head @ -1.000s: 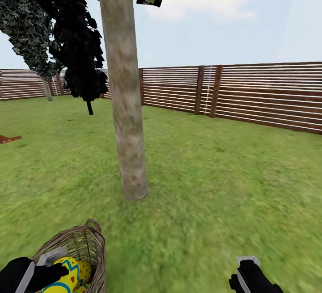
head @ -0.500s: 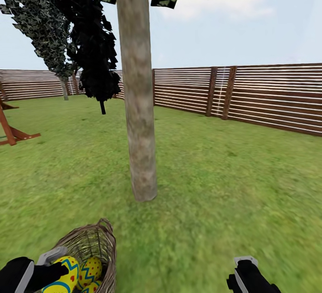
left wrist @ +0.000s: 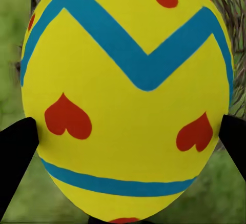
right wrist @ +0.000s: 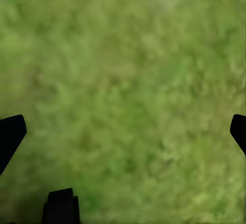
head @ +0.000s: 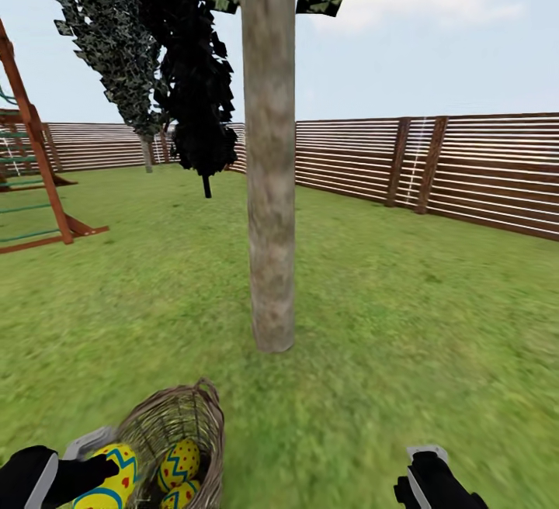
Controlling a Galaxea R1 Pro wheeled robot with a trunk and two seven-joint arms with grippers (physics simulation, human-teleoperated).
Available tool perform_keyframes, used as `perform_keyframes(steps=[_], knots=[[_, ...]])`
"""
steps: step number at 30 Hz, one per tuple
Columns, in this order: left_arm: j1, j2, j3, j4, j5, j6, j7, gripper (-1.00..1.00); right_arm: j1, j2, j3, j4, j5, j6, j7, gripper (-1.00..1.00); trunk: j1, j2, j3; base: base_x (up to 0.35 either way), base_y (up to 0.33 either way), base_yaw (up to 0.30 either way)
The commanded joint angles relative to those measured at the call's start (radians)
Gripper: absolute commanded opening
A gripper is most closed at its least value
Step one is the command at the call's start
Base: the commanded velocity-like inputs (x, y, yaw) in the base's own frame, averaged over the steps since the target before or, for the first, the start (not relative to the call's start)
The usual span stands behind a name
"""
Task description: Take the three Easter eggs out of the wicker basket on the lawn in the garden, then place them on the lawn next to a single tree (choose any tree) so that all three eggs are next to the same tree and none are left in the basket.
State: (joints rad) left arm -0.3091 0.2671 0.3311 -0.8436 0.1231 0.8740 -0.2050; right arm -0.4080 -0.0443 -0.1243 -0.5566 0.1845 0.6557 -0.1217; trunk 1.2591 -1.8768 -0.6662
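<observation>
Between the dark fingers of the left gripper [left wrist: 125, 131] sits one Easter egg [left wrist: 128, 98], bright yellow with a blue zigzag band, a second blue stripe and red heart marks; a fingertip [left wrist: 18, 147] presses each flank of the shell, so the gripper is clamped on it. From the head view, that left gripper [head: 97, 472] holds the held egg [head: 112, 478] just at the outer rim of the wicker basket [head: 175, 424], which rests on the lawn [head: 388, 323] immediately beside the gripper, toward the robot's right. Two more eggs lie inside the basket, one [head: 180, 464] higher against the woven wall and the other [head: 178, 495] lower, touching or nearly touching it. Ahead of the left gripper and beyond the basket's small looped handle stands the tree [head: 270, 183], its pale grey-brown trunk rising straight from the grass, with blocky green leaves overhead. The right gripper [right wrist: 123, 131] hangs well apart from the basket over bare grass, its fingers spread wide and nothing between them; in the head view the right gripper [head: 431, 478] sits low near the frame edge. Far beyond both grippers, a brown slatted fence [head: 466, 167] encloses the garden, with a small all-black tree [head: 194, 90] and a wooden playset [head: 39, 183] off to the left.
</observation>
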Motion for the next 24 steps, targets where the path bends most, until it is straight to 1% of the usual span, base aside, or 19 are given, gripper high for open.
perform_keyframes(steps=[1,18,24], knots=[[-0.001,0.0,0.002,0.0,-0.001,0.005,0.001,-1.0,0.0,0.0,-0.003,-0.002,0.009,0.005,0.004,1.0,-0.004,0.007,0.002,0.0,0.0,0.254],[-0.001,-0.001,0.0,-0.006,-0.002,0.003,0.001,-1.0,0.0,0.0,-0.003,-0.002,0.008,0.005,0.004,1.0,-0.069,0.126,0.055,0.0,0.0,0.251],[-0.001,-0.002,0.0,-0.006,-0.002,0.003,0.001,-1.0,0.0,0.001,-0.004,-0.002,0.007,0.005,0.004,1.0,-0.092,0.168,0.074,0.0,0.0,0.045]])
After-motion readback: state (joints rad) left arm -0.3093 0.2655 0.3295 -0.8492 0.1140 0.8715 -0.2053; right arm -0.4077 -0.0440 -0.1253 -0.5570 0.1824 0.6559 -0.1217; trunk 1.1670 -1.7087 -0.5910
